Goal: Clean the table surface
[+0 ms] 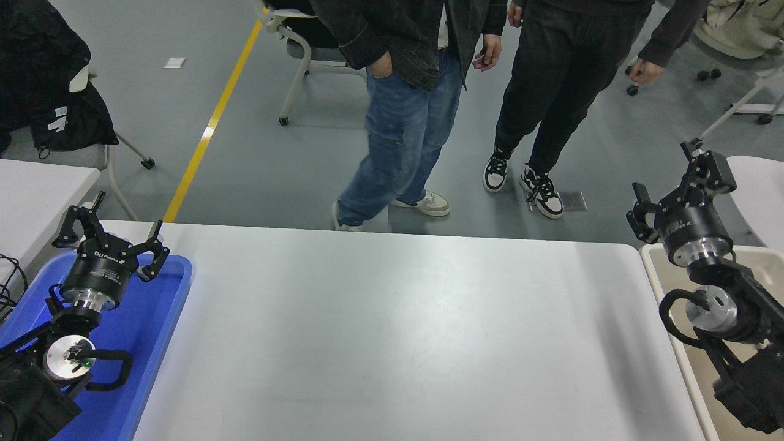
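The table surface is a wide glossy white top filling the middle of the head view, with nothing lying on it. My left gripper is open and empty, parked over the far end of the blue tray at the lower left. My right gripper is open and empty, held above the gap at the table's far right corner, over a beige tray.
A blue plastic tray lies along the table's left edge. A beige tray adjoins the right edge. Two people stand close to the far edge. A smaller white table sits at the left.
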{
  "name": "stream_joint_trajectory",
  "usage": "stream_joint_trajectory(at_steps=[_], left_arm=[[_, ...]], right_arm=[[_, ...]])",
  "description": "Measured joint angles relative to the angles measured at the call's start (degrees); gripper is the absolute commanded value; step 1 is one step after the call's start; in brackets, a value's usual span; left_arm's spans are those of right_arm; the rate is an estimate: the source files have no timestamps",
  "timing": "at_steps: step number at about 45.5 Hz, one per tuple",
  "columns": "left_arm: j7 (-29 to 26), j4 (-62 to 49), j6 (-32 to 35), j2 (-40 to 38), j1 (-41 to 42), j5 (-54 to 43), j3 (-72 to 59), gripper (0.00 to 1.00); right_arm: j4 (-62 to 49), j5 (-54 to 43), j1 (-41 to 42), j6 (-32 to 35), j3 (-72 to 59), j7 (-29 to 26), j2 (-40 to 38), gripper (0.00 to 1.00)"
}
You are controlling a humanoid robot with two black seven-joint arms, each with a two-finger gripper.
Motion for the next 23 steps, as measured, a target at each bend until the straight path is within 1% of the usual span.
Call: stream_joint_trajectory(at_steps=[14, 23], left_arm=[[0.0, 0.0, 0.0, 0.0, 0.0, 0.0, 0.0, 1.00], [0.0, 0.0, 0.0, 0.0, 0.0, 0.0, 0.0, 1.00]], right_arm=[[0.9, -0.4, -2.0, 0.2, 0.8, 0.2, 2.4, 0.99], [-1.3, -1.2, -2.2, 0.2, 0.8, 2.6, 3.0, 0.99]])
